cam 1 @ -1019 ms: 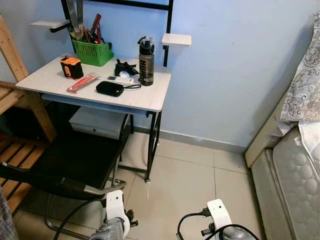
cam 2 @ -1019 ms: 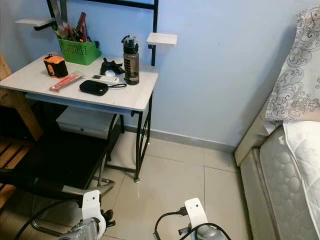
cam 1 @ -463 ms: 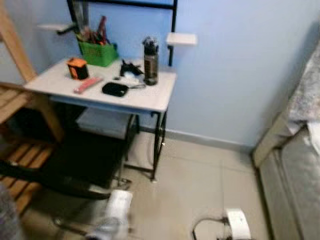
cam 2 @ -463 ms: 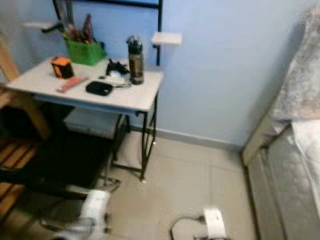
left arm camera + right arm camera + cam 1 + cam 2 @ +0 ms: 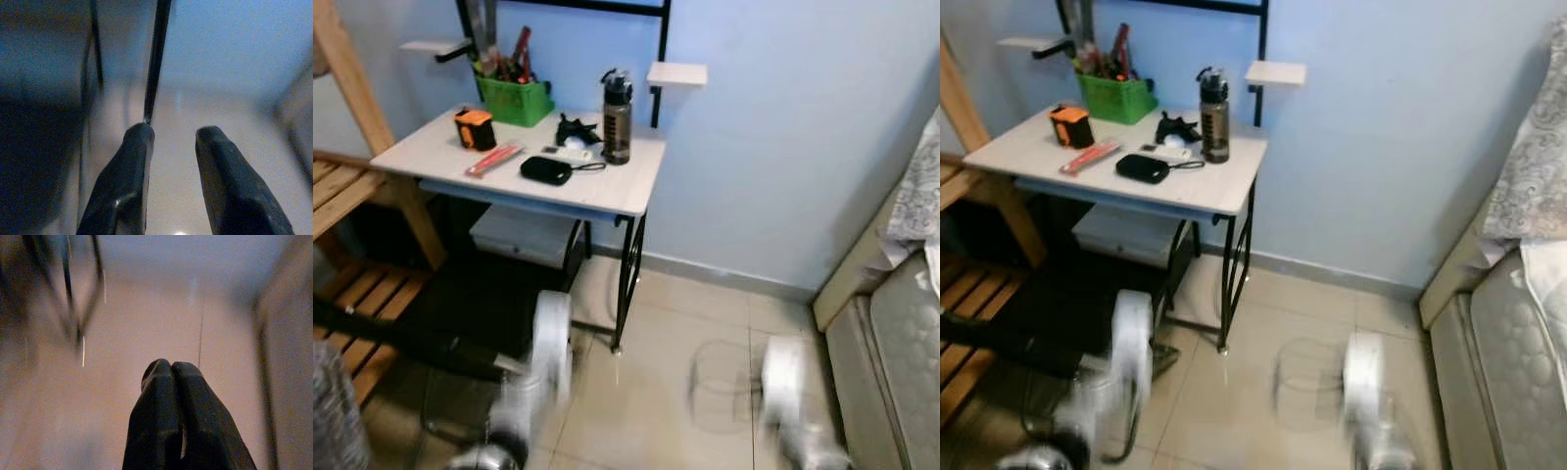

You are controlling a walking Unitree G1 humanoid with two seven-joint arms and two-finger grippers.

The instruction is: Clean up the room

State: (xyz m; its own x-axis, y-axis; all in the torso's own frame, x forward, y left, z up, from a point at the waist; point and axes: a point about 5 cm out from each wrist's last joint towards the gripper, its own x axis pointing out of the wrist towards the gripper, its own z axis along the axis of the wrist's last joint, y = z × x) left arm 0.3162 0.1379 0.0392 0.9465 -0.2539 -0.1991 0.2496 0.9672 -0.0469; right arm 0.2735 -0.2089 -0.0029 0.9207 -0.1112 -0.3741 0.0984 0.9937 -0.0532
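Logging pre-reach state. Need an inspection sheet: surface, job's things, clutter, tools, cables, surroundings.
Surface: white desk against the blue wall, bare at its front right.
Job's things: dark water bottle upright; black pouch; white remote; red flat pack; orange-black device.
Clutter: green basket of hand tools at the back; black bundle beside the bottle.
Tools: left tool open, right tool shut, both high over the floor, motion-blurred in the eye views.
Cables: nothing seen clearly.
Surroundings: black chair, wooden frame, mattress, tiled floor.
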